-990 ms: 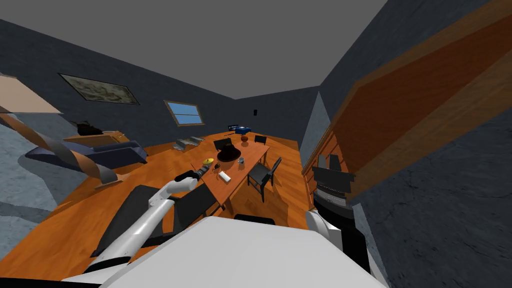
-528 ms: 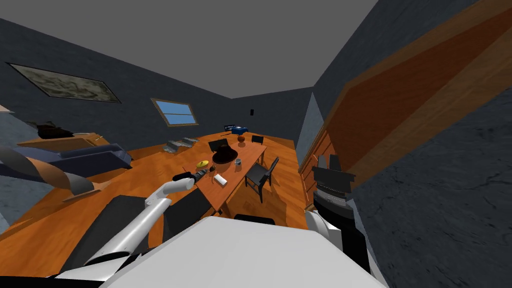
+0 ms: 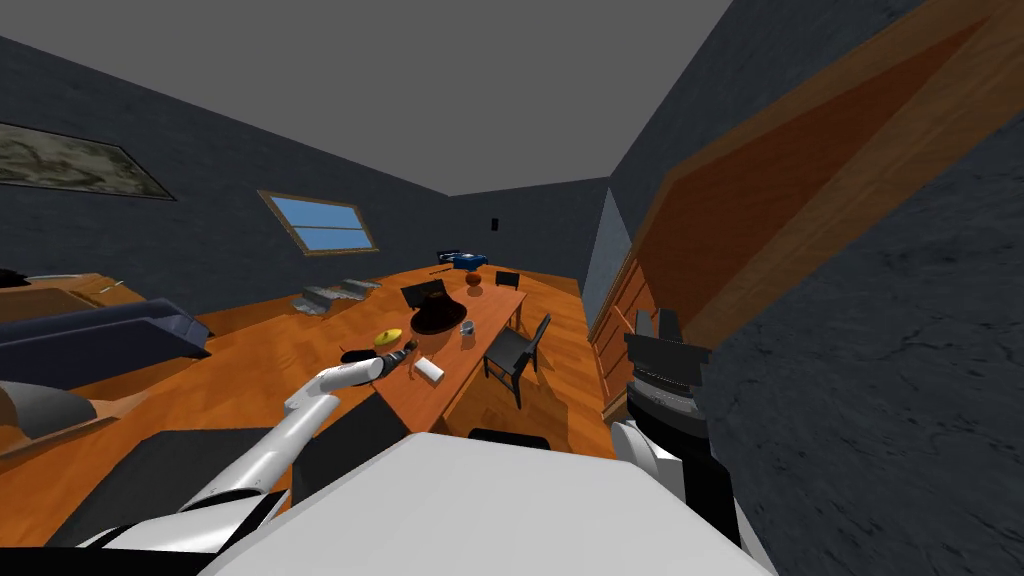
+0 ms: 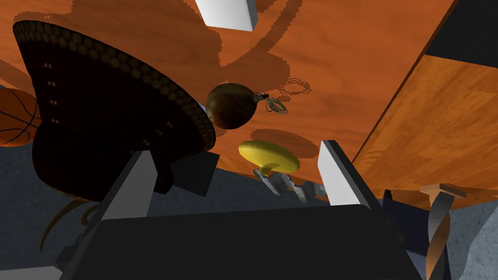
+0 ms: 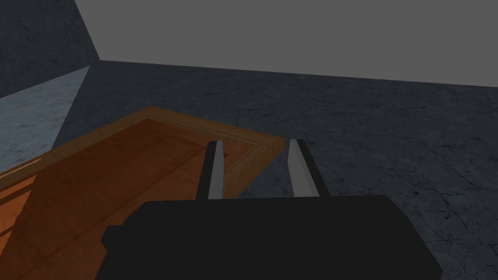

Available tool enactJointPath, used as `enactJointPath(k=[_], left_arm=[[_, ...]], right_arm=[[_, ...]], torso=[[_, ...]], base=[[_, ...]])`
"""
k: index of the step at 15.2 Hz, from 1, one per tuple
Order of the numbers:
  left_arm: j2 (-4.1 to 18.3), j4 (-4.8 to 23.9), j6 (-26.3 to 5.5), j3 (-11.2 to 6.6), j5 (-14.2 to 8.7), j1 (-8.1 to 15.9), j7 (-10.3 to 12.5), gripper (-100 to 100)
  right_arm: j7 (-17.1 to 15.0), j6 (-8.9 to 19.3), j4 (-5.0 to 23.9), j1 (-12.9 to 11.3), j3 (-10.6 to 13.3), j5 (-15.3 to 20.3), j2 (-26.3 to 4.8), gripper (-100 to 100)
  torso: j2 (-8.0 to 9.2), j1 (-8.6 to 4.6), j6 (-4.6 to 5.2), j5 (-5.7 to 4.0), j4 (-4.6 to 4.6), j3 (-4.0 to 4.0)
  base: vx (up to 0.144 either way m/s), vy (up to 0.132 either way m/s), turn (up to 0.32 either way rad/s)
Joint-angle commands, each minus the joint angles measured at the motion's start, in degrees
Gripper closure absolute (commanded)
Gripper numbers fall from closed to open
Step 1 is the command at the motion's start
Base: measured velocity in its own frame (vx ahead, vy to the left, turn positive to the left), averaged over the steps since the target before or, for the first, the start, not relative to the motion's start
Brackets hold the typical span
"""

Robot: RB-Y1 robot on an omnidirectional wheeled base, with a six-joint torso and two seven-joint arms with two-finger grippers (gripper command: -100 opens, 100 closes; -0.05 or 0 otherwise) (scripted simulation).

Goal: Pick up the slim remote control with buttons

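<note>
Table (image 4: 340, 73) clutter: black hat (image 4: 97, 121), brown ball (image 4: 228, 104), yellow bowl (image 4: 270, 156), white box (image 4: 228, 12), basketball (image 4: 14, 116). Hat is just beside L gripper (image 4: 238, 180), bowl straight ahead of it. Remote too small to tell apart here. L arm reaches over table's near end, fingers wide apart, empty. R gripper (image 5: 256, 167) is up by wooden panel (image 5: 121, 160), narrow gap, empty.
</note>
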State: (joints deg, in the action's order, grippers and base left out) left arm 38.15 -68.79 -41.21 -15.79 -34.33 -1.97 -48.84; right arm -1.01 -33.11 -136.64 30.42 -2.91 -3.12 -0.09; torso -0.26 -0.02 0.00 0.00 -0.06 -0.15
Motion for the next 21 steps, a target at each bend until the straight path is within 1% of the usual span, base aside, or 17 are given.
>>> enactJointPath(k=[1, 3, 4, 6, 7, 8, 9, 10, 11, 13, 14, 15, 16, 18, 19, 20, 21], left_arm=[[0.9, 2.9, -2.9, -0.11, -1.4, 0.8, -1.6, -100], [0.9, 3.7, -3.5, -0.11, -1.4, 0.8, -1.6, -100], [1.5, 5.1, -5.8, -0.09, -2.6, 1.3, -2.9, -100], [1.5, 6.8, -5.8, -0.09, -2.6, 1.3, -2.9, -100], [2.0, 8.7, -8.0, -0.02, -3.8, 1.9, -4.1, -100], [2.0, 9.8, -8.0, -0.02, -3.8, 1.9, -4.1, -100], [2.4, 11.3, -9.9, 0.09, -4.8, 2.3, -5.2, -100], [2.4, 12.3, -10.0, 0.09, -4.8, 2.3, -5.2, -100], [2.8, 14.3, -11.7, 0.25, -5.8, 2.7, -6.2, -100], [3.1, 16.8, -13.5, 0.43, -6.6, 3.0, -7.1, -100], [3.1, 17.9, -13.5, 0.43, -6.6, 3.0, -7.1, -100], [3.3, 19.4, -15.0, 0.63, -7.4, 3.3, -7.8, -100], [3.3, 20.4, -15.0, 0.63, -7.4, 3.3, -7.8, -100], [3.6, 24.6, -17.5, 1.05, -8.7, 3.6, -9.0, -100], [3.6, 24.6, -17.5, 1.05, -8.7, 3.6, -9.0, -100], [3.6, 26.3, -18.4, 1.26, -9.3, 3.7, -9.4, -100], [3.6, 26.3, -18.4, 1.26, -9.3, 3.7, -9.4, -100]], right_arm=[[0.0, 0.0, 0.0, 0.0, 0.0, 0.0, 0.0, 0], [0.0, 0.0, 0.0, 0.0, 0.0, 0.0, 0.0, 0], [0.0, 0.0, 0.0, 0.0, 0.0, 0.0, 0.0, 0], [0.0, 0.0, 0.0, 0.0, 0.0, 0.0, 0.0, 0], [0.0, 0.0, 0.0, 0.0, 0.0, 0.0, 0.0, 0], [0.0, 0.0, 0.0, 0.0, 0.0, 0.0, 0.0, 0], [0.0, 0.0, 0.0, 0.0, 0.0, 0.0, 0.0, 0], [0.0, 0.0, 0.0, 0.0, 0.0, 0.0, 0.0, 0], [0.0, 0.0, 0.0, 0.0, 0.0, 0.0, 0.0, 0], [0.0, 0.0, 0.0, 0.0, 0.0, 0.0, 0.0, 0], [0.0, 0.0, 0.0, 0.0, 0.0, 0.0, 0.0, 0], [0.0, 0.0, 0.0, 0.0, 0.0, 0.0, 0.0, 0], [0.0, 0.0, 0.0, 0.0, 0.0, 0.0, 0.0, 0], [0.0, 0.0, 0.0, 0.0, 0.0, 0.0, 0.0, 0], [0.0, 0.0, 0.0, 0.0, 0.0, 0.0, 0.0, 0], [0.0, 0.0, 0.0, 0.0, 0.0, 0.0, 0.0, 0], [0.0, 0.0, 0.0, 0.0, 0.0, 0.0, 0.0, 0]], torso=[[0.0, 0.0, 0.0, 0.0, 0.0, 0.0], [-0.01, -0.04, 0.02, -0.01, 0.0, 0.0], [0.01, -0.03, -0.01, -0.01, 0.0, 0.0], [-0.03, -0.03, 0.03, -0.01, 0.0, -0.02], [0.0, -0.02, 0.0, -0.01, 0.0, 0.0], [-0.01, -0.02, 0.03, 0.0, 0.0, 0.0], [-0.03, 0.0, 0.01, 0.0, 0.0, -0.01], [-0.08, 0.02, 0.03, 0.0, -0.01, -0.04], [-0.11, 0.03, 0.03, 0.01, -0.02, -0.06], [-0.12, 0.02, 0.02, 0.01, -0.03, -0.07], [-0.14, 0.05, 0.03, 0.01, -0.03, -0.08], [-0.13, 0.06, 0.01, 0.01, -0.03, -0.07], [-0.12, 0.02, 0.01, 0.01, -0.03, -0.07], [-0.11, 0.01, 0.02, 0.0, -0.02, -0.06], [-0.17, 0.05, 0.04, 0.01, -0.03, -0.09], [-0.17, 0.05, 0.0, 0.02, -0.04, -0.1], [-0.13, 0.03, 0.0, 0.01, -0.03, -0.07]], base=[[0.055, -0.007, -0.171], [0.059, -0.002, -0.117], [0.065, -0.001, -0.126], [0.058, 0.002, -0.112], [0.061, 0.003, -0.146], [0.07, 0.01, -0.152], [0.092, 0.015, -0.179], [0.09, 0.017, -0.162], [0.087, 0.012, -0.197], [0.088, 0.022, -0.179], [0.085, 0.026, -0.134], [0.083, 0.012, -0.145], [0.074, 0.01, -0.12], [0.094, 0.026, -0.19], [0.099, 0.032, -0.144], [0.078, 0.024, -0.116], [0.061, 0.02, -0.094]])
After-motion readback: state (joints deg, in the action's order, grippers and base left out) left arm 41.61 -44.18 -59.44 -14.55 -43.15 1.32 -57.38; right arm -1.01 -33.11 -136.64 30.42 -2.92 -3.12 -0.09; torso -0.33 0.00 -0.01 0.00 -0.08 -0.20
